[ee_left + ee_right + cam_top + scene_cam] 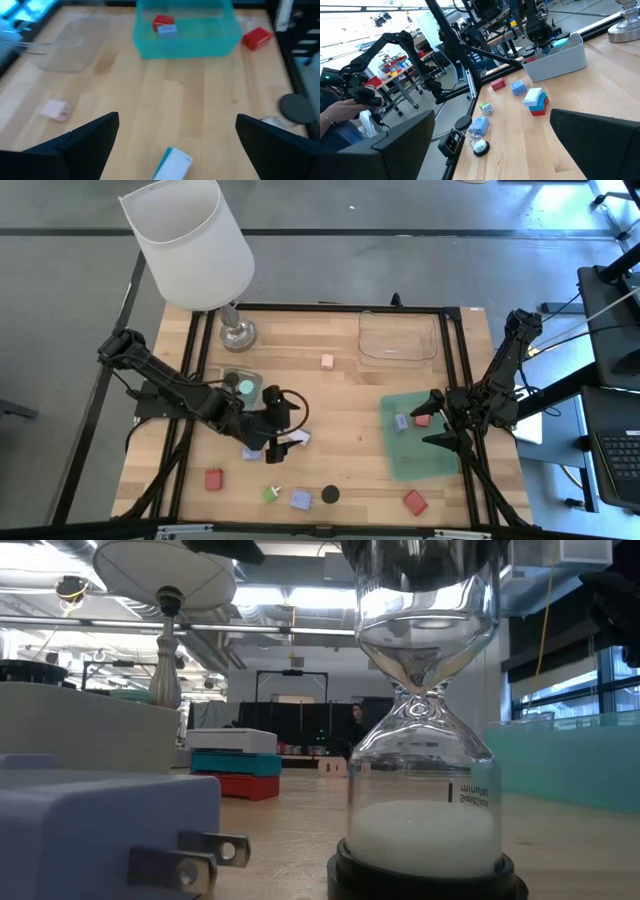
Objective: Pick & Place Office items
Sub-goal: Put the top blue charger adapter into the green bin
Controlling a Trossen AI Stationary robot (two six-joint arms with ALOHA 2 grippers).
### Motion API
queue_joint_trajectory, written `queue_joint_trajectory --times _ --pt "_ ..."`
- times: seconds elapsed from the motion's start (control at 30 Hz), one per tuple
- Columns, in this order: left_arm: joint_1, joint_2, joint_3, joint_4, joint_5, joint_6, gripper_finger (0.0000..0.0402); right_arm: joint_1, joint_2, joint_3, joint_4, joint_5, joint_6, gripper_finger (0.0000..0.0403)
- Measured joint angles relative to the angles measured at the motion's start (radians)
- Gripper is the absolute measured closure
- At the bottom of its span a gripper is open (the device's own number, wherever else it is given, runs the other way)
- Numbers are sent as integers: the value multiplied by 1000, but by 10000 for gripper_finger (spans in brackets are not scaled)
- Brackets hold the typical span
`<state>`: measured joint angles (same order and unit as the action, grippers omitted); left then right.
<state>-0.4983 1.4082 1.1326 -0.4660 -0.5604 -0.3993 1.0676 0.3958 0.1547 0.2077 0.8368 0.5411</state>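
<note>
Showing pale, matt, smooth-grained wood across the table (pixel 330 410); gleaming as polished metal at the lamp base (pixel 238 334), under a matt white cloth-like shade (pixel 190 240); looking glossy and see-through in the clear plastic tray (pixel 400 337) and the green tray (pixel 425 445); shining as clear glass in the hourglass (pixel 425 740); appearing matt plastic in the red block (pixel 415 502).

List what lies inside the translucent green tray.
The translucent green tray holds a small red block and a lilac-blue block, side by side near one end. The right gripper overhangs that edge with jaws open, so anything beneath it is covered.
</note>
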Motion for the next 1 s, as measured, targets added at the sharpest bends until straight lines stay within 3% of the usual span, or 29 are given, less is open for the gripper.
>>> queue_joint_trajectory --times 0.17,0.43,0.67,0.8,1.0 --pt "-60 0 0 -90 -61 -19 2 0 0 0 0 0 0 3" --pt "-194 -1 -21 -313 -160 -222 2 0 0 0 0 0 0 3" --pt "-306 -1 -52 -316 -260 -371 2 0 0 0 0 0 0 3" --pt "-327 -1 -69 -312 -225 -454 2 0 0 0 0 0 0 3" --pt "-340 -1 -100 -293 -86 -440 2 0 0 0 0 0 0 3"
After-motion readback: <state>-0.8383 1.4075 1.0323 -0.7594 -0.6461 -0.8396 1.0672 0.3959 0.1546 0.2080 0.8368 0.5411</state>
